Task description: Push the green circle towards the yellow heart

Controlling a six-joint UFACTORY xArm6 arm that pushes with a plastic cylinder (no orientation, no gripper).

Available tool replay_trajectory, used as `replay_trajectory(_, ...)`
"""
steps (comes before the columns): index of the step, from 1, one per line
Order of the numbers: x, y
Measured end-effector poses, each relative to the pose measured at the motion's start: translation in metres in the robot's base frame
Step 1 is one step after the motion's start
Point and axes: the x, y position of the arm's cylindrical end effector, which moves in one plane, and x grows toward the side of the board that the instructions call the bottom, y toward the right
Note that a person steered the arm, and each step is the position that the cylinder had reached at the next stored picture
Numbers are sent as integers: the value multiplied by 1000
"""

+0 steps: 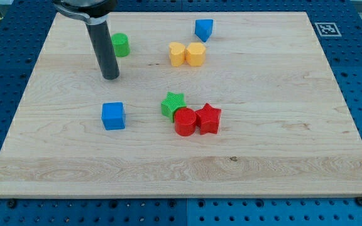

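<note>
Currently on the wooden board (263, 157), itemised:

- My tip (110, 77): lower end of a dark rod, resting on the board at far left. No claw is fitted, so nothing opens, closes or holds; the rod touches no block.
- Green circle (120, 45): far left, just beyond and slightly right of my tip, close but apart.
- Yellow heart (177, 54): far centre, to the right of the green circle, with bare wood between them. It touches a yellow hexagon-like block (195, 54) on its right.
- Blue block (203, 29): far, right of centre, wedge-like; exact shape unclear.
- Blue cube (113, 116): left, nearer than my tip.
- Green star (173, 104), red circle (185, 121), red star (208, 118): clustered at centre, touching.

Key relation: the heart lies to the right of the circle, while my tip sits on the circle's near side. Judged need: the tip should reach the circle's left flank first, then push rightward; pushing from the present spot would likely send it farther away.
</note>
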Motion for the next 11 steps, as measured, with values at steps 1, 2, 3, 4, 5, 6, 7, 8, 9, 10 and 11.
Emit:
replay_trajectory(1, -17, -20)
replay_trajectory(2, -79, -56)
replay_trajectory(3, -95, -63)
replay_trajectory(4, -95, -28)
replay_trajectory(5, -96, -12)
replay_trajectory(6, -94, 9)
replay_trajectory(7, -94, 9)
replay_trajectory(8, -94, 9)
replay_trajectory(9, -82, 13)
replay_trajectory(10, -82, 13)
replay_trajectory(11, -81, 15)
